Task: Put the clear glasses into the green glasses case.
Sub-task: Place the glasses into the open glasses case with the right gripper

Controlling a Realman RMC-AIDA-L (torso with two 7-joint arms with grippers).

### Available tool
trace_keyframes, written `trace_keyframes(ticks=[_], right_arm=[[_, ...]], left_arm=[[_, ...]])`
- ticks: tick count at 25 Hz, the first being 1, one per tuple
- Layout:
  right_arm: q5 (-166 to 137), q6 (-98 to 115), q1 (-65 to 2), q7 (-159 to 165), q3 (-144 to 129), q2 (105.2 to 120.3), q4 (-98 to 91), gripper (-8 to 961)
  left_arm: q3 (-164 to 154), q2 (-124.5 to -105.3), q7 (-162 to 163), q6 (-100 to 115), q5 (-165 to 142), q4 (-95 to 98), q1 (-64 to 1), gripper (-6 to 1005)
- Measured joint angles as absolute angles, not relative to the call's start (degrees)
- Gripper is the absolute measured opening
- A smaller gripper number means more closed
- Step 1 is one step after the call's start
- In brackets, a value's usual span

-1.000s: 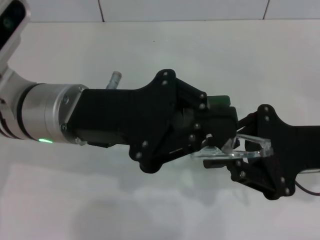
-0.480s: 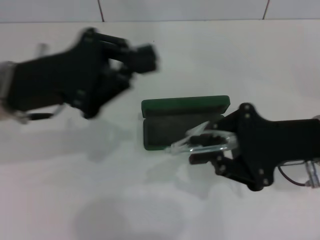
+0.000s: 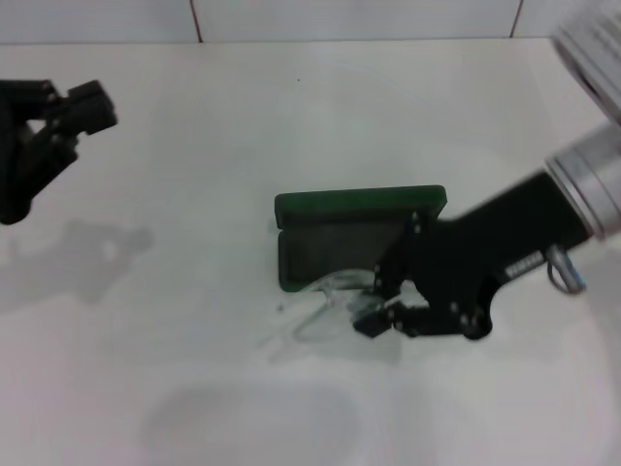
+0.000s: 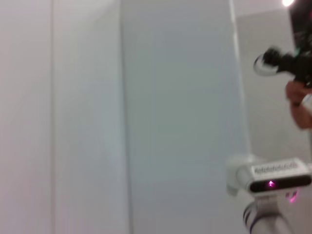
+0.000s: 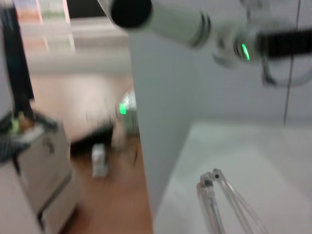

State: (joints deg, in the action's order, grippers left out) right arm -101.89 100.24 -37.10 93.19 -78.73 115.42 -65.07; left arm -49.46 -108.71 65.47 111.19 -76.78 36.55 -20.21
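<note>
The green glasses case (image 3: 335, 250) lies open in the middle of the white table, its lid (image 3: 361, 203) standing up at the far side. My right gripper (image 3: 375, 314) is well above the case's near right corner, shut on the clear glasses (image 3: 315, 306). The glasses hang tilted over the case's front edge and the table just before it. In the right wrist view their clear arms (image 5: 215, 202) stick out over the white table. My left gripper (image 3: 60, 121) is held up at the far left, well away from the case, nearly shut and holding nothing.
The white table (image 3: 194, 388) stretches around the case, with a tiled wall (image 3: 349, 17) behind it. The left wrist view shows a pale wall, a white camera unit (image 4: 273, 175) and a person's hand at the right edge.
My left arm has swung from over the case to the far left. The right gripper has come down and turned, bringing the glasses above the case's front edge.
</note>
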Motion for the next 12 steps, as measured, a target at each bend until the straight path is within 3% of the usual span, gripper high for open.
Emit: trace_keyframes(ticks=[6,12], right_arm=[[-119.8,107.0,-51.0,118.3,-78.1,114.81,-68.9,111],[-132.3,110.3,-66.9,123.8,-78.5,115.78,-57.2,111]], left_arm=[[-46.7,-109.44,65.5,111.2,-78.9,37.3,-17.7,69],[-46.6,-110.41,64.2,111.1,-80.1,36.8,-17.0,69]])
